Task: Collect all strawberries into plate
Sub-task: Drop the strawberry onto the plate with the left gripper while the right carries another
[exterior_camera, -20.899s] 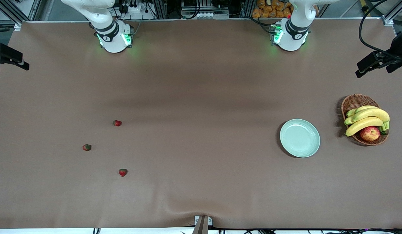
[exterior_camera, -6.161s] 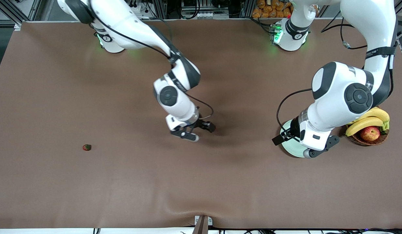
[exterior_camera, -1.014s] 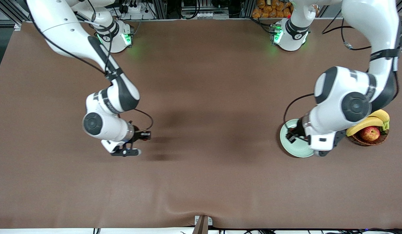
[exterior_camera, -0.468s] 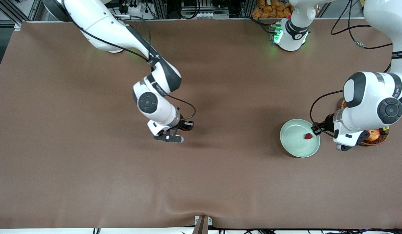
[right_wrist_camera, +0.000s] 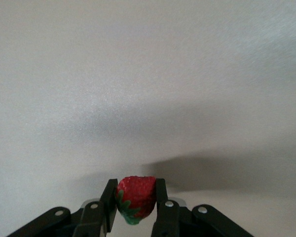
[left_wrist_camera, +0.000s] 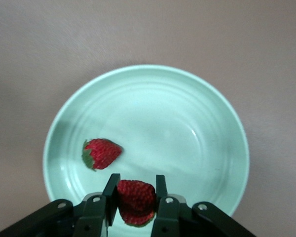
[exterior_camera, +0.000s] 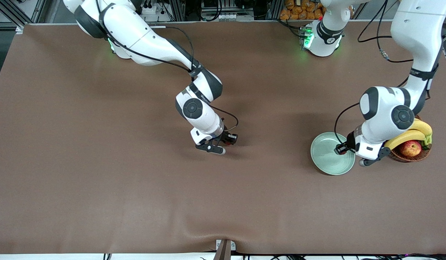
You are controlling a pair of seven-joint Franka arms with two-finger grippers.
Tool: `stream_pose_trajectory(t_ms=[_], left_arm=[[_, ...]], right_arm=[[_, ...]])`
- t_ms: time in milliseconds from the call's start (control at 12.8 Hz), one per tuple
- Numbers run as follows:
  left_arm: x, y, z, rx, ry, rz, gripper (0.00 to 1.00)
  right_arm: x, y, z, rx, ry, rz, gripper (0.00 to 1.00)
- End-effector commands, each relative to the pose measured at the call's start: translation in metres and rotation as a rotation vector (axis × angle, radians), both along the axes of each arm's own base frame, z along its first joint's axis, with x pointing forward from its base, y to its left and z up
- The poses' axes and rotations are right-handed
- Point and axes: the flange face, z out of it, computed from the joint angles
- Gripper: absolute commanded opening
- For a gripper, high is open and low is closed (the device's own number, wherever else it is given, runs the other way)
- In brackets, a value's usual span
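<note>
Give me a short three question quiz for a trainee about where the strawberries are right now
1. True or false: the plate is empty.
2. Which holds a strawberry over the plate? A left gripper B right gripper
3. Fill in: the right gripper carries its strawberry over the bare ____.

Key:
1. false; one strawberry lies in it.
2. A, shut on a second berry.
3. table.

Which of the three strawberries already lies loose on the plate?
The small red strawberry lying free on the pale mint-green plate. The left gripper and right gripper each clamp one other.
</note>
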Motion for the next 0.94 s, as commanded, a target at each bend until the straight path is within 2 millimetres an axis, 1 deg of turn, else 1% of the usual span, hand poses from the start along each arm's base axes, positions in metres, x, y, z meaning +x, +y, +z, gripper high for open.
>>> stream_pose_trajectory(t_ms=[0,78,156,234,312,390,468,546,624,702,780,858], left_arm=[[0.001,0.000,-0.021,-0.012,-0.033,-0.022,0.05],[0.002,0.000,-0.025,-0.016,-0.047,-0.020,0.11],[0.002,0.002,-0.025,-0.016,-0.049,-0.016,0.27],[0.003,0.006,-0.015,-0.008,-0.060,-0.020,0.60],[0.005,0.012,-0.009,-0.005,-0.072,-0.041,1.00],[0.009,0.014,-0.004,-0.004,-0.087,-0.061,1.00],[0.012,0.013,0.005,-0.002,-0.102,-0.054,1.00],[0.019,0.015,0.027,0.007,-0.126,-0.055,1.00],[0.026,0.015,0.050,0.014,-0.107,-0.060,1.00],[0.035,0.013,0.076,0.019,-0.070,-0.067,1.00],[0.045,0.013,0.098,0.021,-0.020,-0.071,1.00],[0.051,0.008,0.123,0.020,0.016,-0.087,1.00]], right_arm=[[0.003,0.012,-0.014,-0.017,-0.016,-0.012,0.49],[0.004,0.012,-0.014,-0.020,-0.021,-0.010,0.99],[0.008,0.009,-0.008,-0.023,-0.035,-0.014,1.00],[0.015,0.005,0.003,-0.021,-0.051,-0.019,1.00],[0.023,-0.004,0.011,-0.026,-0.065,-0.028,1.00],[0.034,-0.016,0.029,-0.033,-0.082,-0.036,1.00],[0.041,-0.030,0.041,-0.052,-0.078,-0.045,1.00],[0.050,-0.044,0.059,-0.066,-0.071,-0.041,1.00],[0.061,-0.063,0.071,-0.086,-0.061,-0.005,1.00],[0.070,-0.082,0.083,-0.109,-0.049,0.045,1.00],[0.077,-0.102,0.094,-0.131,-0.025,0.078,1.00],[0.086,-0.123,0.107,-0.142,-0.019,0.104,1.00]])
